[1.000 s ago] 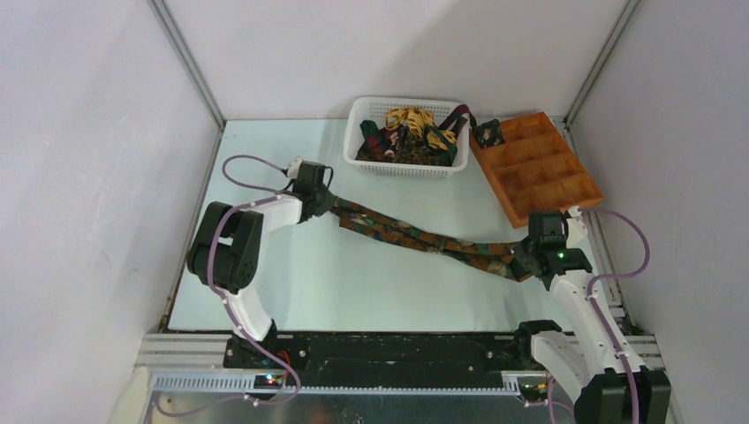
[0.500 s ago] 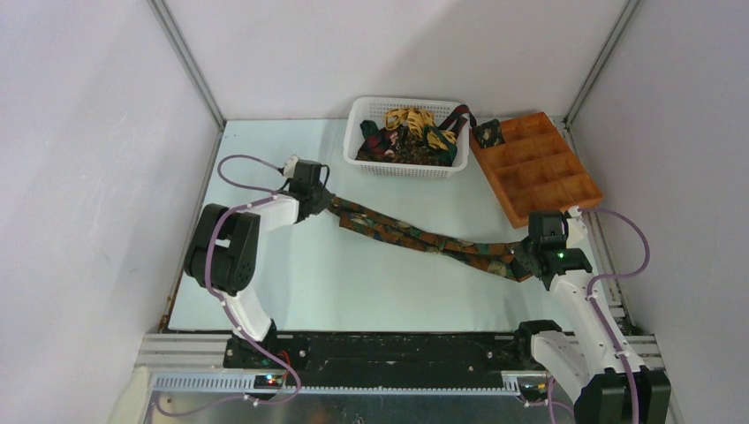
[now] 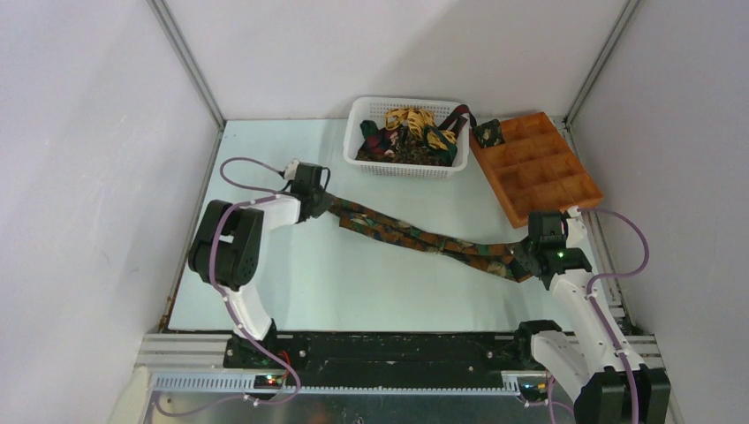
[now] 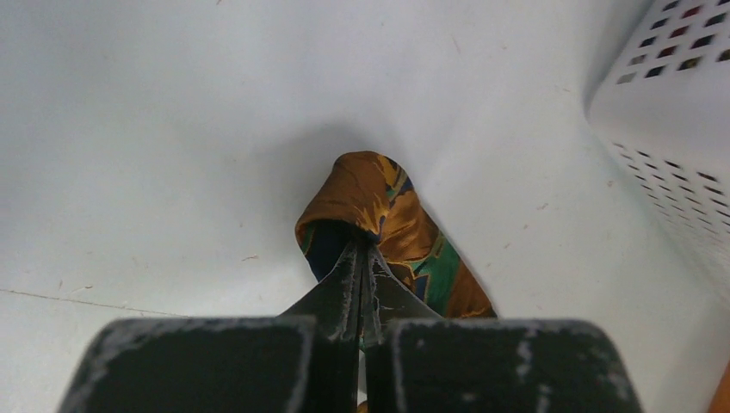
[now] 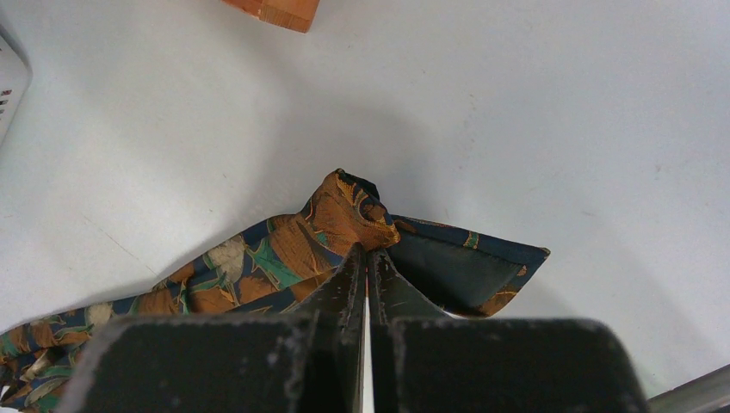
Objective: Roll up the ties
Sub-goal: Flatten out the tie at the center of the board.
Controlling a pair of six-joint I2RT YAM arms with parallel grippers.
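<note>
The right hand [image 3: 523, 259] is sitting closest, low over the smooth, pale bench [image 3: 300, 283]. Its two flat dark fingers [image 5: 349, 275] are pressing together on a soft fold of the long tie [image 3: 424, 238]. The cloth is looking shiny, with orange, brown and green shapes, and a plain dark back is showing at the wide, pointed end.

The long tie is lying flat on the bench in a thin, slanting strip, running from the right hand up to the left hand [image 3: 325, 201]. The left hand is clamping the other end, which is bending into a little rounded loop above its fingertips [image 4: 351, 271].

Farther back, a white plastic basket [image 3: 406, 168] with many small holes is holding a bumpy pile of ties [image 3: 411, 132], some yellow. Just beside it, an orange-brown tray [image 3: 543, 168] with square boxes is holding one small rolled tie [image 3: 487, 132] in the corner box nearest the basket.
</note>
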